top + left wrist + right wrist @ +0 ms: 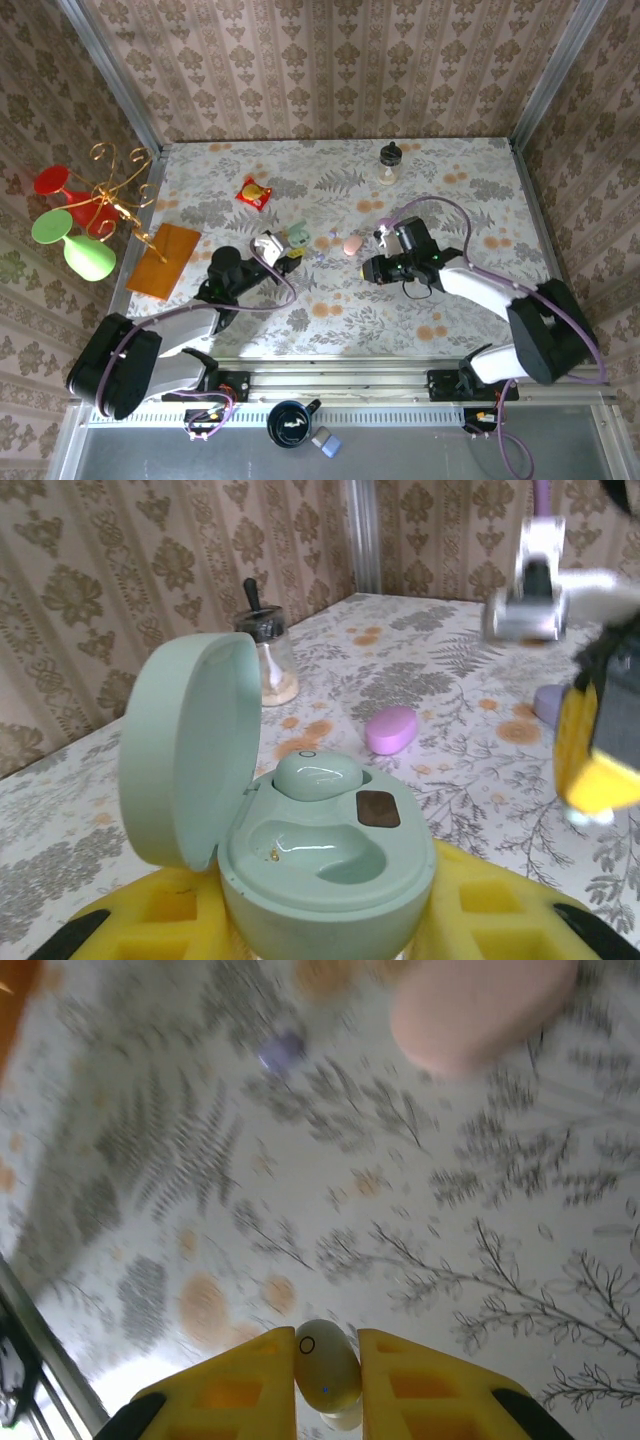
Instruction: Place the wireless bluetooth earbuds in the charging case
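The charging case [330,865] is mint green, the pebble case [391,729] pink, the table [450,670] fern-printed, a blurred bud [282,1050] perhaps lilac.

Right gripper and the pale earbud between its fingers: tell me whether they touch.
Touching. The right wrist view shows the earbud pinched in the right gripper, both yellow fingers pressed against its sides with no gap.

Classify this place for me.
Likely a staged robot test cell: wallpapered panels in metal framing surround a floral table, and the left arm and right arm bolt to a rail at its near edge.
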`<state>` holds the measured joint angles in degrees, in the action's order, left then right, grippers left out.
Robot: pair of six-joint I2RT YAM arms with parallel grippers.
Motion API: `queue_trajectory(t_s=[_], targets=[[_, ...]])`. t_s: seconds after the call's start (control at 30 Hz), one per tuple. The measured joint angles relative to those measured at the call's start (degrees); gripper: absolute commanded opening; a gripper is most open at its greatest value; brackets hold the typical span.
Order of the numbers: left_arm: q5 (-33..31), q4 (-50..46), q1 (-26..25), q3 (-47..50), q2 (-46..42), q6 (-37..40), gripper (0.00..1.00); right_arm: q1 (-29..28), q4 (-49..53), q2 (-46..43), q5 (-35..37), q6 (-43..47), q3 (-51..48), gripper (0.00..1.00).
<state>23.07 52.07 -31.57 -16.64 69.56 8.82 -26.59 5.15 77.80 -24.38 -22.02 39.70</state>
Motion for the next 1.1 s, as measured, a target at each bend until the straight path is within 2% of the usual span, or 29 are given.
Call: queue_trajectory(t_s=[0.17,0.33,0.7,1.1], targets=[[-2.47,0.98,-4.22,-1.51,3.67,1.62,0.34,-3.56,-4.28,-8.61,3.41,-2.69,0.0,0.18],[-4.92,3.52,-7.5,-2.84,7.32,2.01,0.34,-6.93,-8.37,-12.24,7.32,-5.16,0.02,0.18],[-10.58,11.87,-14.36,-4.68,15.74,1.99,0.33,-11.72,-14.16,-8.48,9.68,-6.73,3.89,0.18],[-12.35,13.14,-15.65,-6.08,16.48,2.38,0.34,-12.04,-16.72,-3.3,10.49,-6.99,5.11,0.18]])
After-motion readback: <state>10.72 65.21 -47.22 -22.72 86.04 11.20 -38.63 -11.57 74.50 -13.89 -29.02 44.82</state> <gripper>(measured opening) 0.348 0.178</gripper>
